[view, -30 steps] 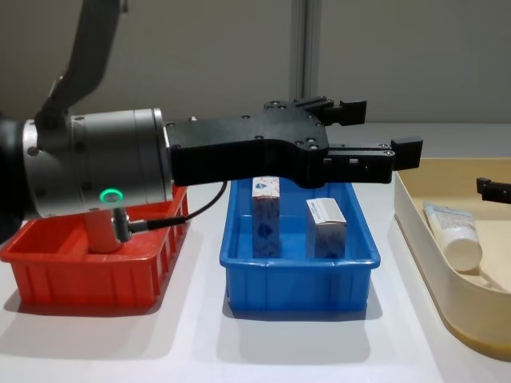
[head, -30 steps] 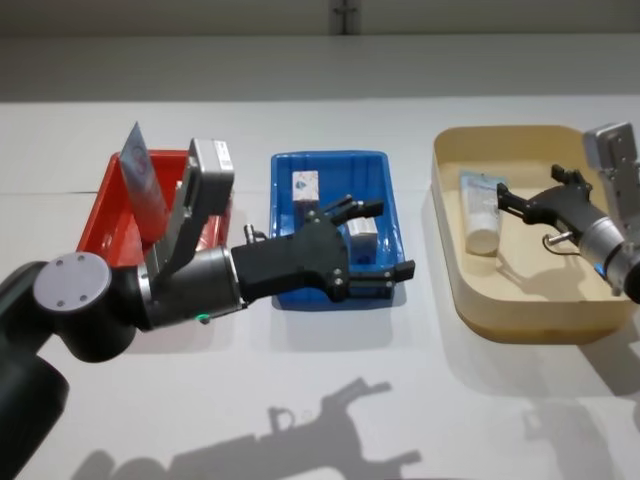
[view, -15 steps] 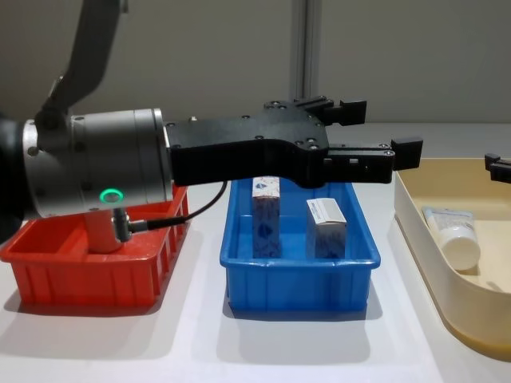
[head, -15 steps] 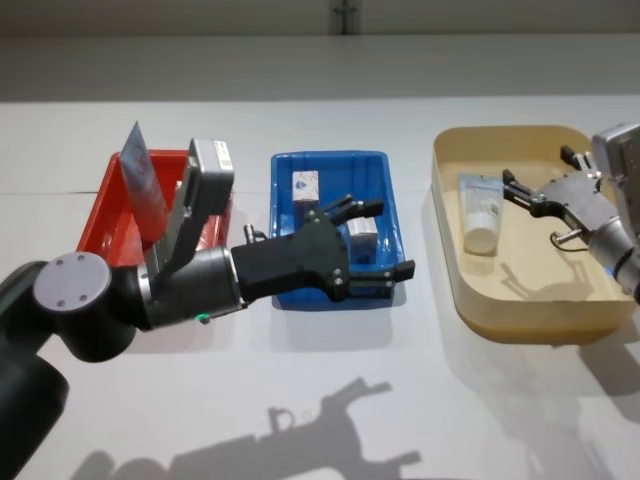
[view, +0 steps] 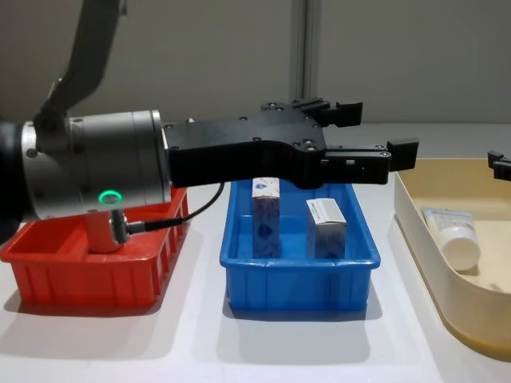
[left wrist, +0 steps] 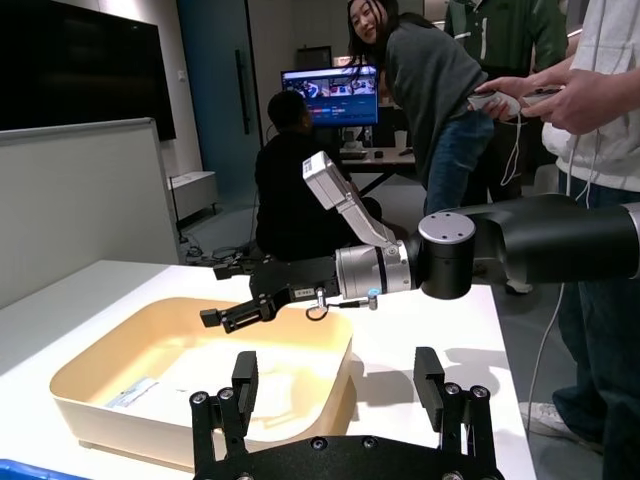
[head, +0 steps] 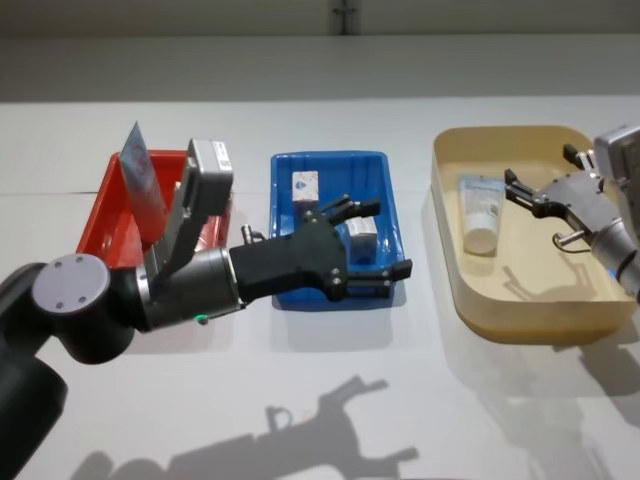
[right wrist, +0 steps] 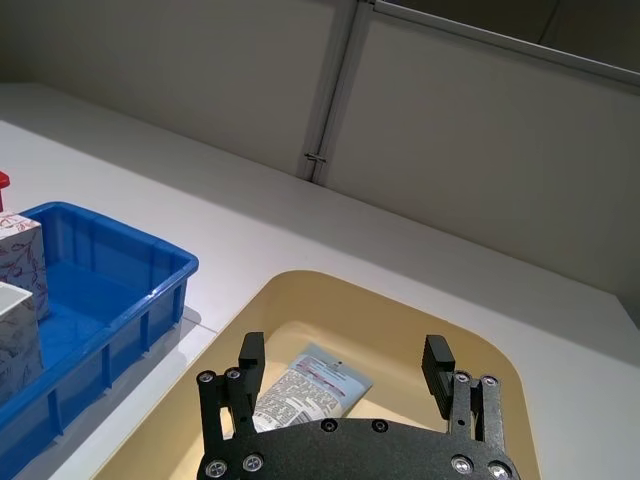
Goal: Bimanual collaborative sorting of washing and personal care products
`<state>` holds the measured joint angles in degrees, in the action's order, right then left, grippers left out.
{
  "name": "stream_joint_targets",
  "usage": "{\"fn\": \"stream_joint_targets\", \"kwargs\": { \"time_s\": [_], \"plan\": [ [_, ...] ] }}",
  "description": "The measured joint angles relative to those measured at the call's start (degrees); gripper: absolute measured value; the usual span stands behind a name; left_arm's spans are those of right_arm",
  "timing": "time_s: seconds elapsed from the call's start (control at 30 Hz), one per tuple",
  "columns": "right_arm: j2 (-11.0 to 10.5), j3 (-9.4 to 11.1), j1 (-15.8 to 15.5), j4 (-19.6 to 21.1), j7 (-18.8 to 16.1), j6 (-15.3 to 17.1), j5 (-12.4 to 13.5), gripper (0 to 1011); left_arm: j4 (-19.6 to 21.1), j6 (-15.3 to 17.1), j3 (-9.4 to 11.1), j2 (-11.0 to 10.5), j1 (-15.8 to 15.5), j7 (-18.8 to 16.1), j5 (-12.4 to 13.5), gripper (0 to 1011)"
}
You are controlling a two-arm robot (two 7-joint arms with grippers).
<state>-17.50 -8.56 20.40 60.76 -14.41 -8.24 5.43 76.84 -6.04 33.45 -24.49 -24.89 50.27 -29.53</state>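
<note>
Head view: right gripper (head: 540, 172) hovers wide open, empty, over beige bin (head: 540, 285) just beside the flat-lying tube (head: 480, 212), which looks light, soft, slick, so pinch across the stiffer cap end; left gripper (head: 385, 238), spread empty, hangs over cartons (head: 305, 186) in blue bin (head: 330, 155).

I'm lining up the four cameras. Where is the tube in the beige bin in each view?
Head: tube at the left side of the beige bin, cap toward the robot.
Left wrist: pale flat shape on the bin floor, likely the tube.
Right wrist: tube on the bin floor, printed side up.
Chest: tube at the right, inside the bin, cap nearest.
Shared landmark: the beige bin's rim.
</note>
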Motion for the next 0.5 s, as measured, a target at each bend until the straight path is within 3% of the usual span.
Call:
{"fn": "stream_joint_targets", "kwargs": {
  "time_s": [0.23,0.5],
  "plan": [
    [-2.3,-2.3,-1.2,2.7,2.1,0.1,1.2,1001,0.2,0.0,-0.4,-0.6,0.7,-2.9,0.9,1001],
    [-6.7,-6.8,-3.5,7.9,6.3,0.5,3.5,1001,0.7,-0.1,-1.4,-1.8,2.4,-9.1,2.6,1001]
  ]
}}
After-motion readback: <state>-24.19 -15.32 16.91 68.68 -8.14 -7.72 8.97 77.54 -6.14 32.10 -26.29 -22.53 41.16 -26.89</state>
